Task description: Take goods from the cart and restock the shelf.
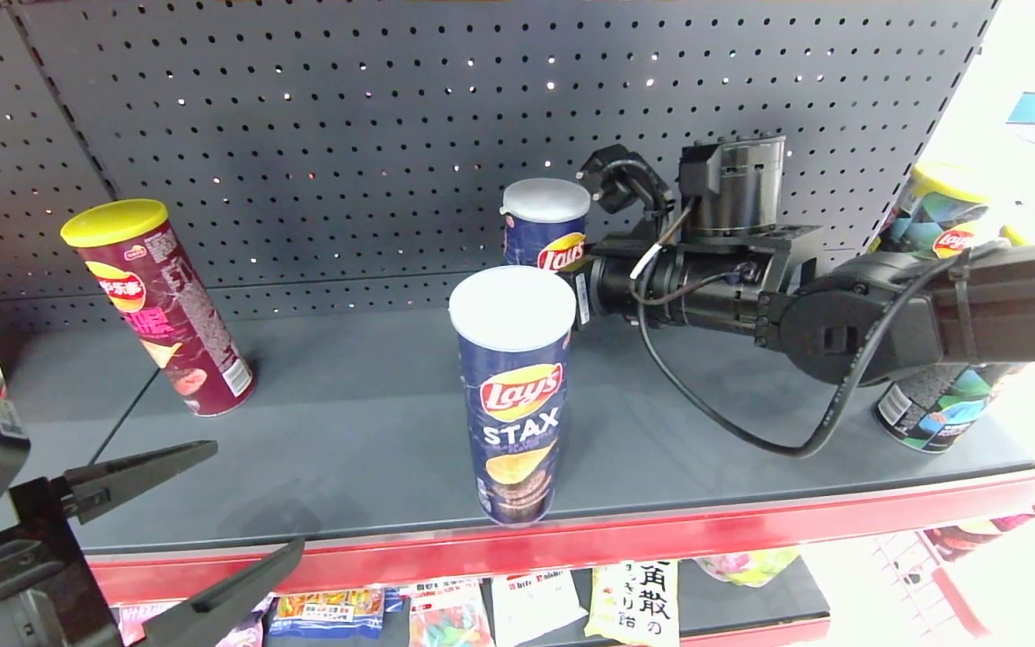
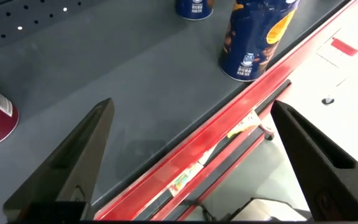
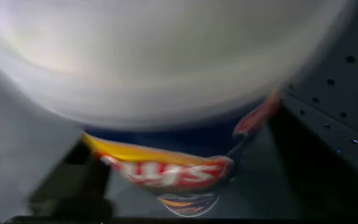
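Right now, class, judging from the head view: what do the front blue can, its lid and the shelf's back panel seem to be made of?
The front blue can: probably printed cardboard with a glossy wrap, given its soft highlights. Its lid: likely plastic, matte and milky white. The back panel: seemingly painted sheet metal, matte grey, punched with regular holes.

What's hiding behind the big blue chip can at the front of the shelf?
Another blue can with a white lid, back by the holey wall. The front can covers its lower part, so its base can't be seen in the head view.
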You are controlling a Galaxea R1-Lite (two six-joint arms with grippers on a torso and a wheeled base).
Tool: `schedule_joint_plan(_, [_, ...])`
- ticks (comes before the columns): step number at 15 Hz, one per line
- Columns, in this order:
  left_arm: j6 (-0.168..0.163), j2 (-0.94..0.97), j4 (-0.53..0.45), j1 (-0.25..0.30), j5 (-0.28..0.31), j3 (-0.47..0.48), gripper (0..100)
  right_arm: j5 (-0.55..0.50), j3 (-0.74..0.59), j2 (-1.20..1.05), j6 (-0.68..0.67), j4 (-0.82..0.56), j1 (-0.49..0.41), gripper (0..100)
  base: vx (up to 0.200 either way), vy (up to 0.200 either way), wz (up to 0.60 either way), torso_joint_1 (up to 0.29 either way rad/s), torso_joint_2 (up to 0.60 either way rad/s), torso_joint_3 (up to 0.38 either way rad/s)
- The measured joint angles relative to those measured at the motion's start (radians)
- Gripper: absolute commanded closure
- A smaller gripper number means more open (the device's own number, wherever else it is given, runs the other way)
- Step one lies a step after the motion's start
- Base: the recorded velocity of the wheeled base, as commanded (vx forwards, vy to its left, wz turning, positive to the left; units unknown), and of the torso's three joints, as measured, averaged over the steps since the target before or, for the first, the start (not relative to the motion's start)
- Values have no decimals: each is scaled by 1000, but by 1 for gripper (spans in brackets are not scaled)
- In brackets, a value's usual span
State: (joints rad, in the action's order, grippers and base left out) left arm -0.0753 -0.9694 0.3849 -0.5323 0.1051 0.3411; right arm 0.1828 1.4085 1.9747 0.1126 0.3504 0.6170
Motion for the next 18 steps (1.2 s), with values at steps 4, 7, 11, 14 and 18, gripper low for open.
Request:
schedule_joint_plan(4, [0, -12, -1, 0, 0, 13, 0, -11, -80, -63, -4, -2, 1, 0, 0, 0, 0, 0, 0, 0])
schedule_joint_plan(7, [-1, -57, -1, 0, -3, 55, 0, -52, -234, -169, -8, -1, 1, 0, 0, 0, 0, 0, 0, 0])
schedule_joint_plan(11, [-3, -147, 2, 0, -5, 112, 0, -101, -467, -351, -25, -2, -17, 0, 0, 0, 0, 0, 0, 0])
schedule_joint_plan(14, [-8, -230, 3, -1, -3, 133, 0, -109, -647, -514, -27, -1, -26, 0, 0, 0, 0, 0, 0, 0])
schedule_joint_plan(18, [-14, -343, 10, -1, -3, 155, 0, -110, -817, -709, -27, -3, -24, 0, 0, 0, 0, 0, 0, 0])
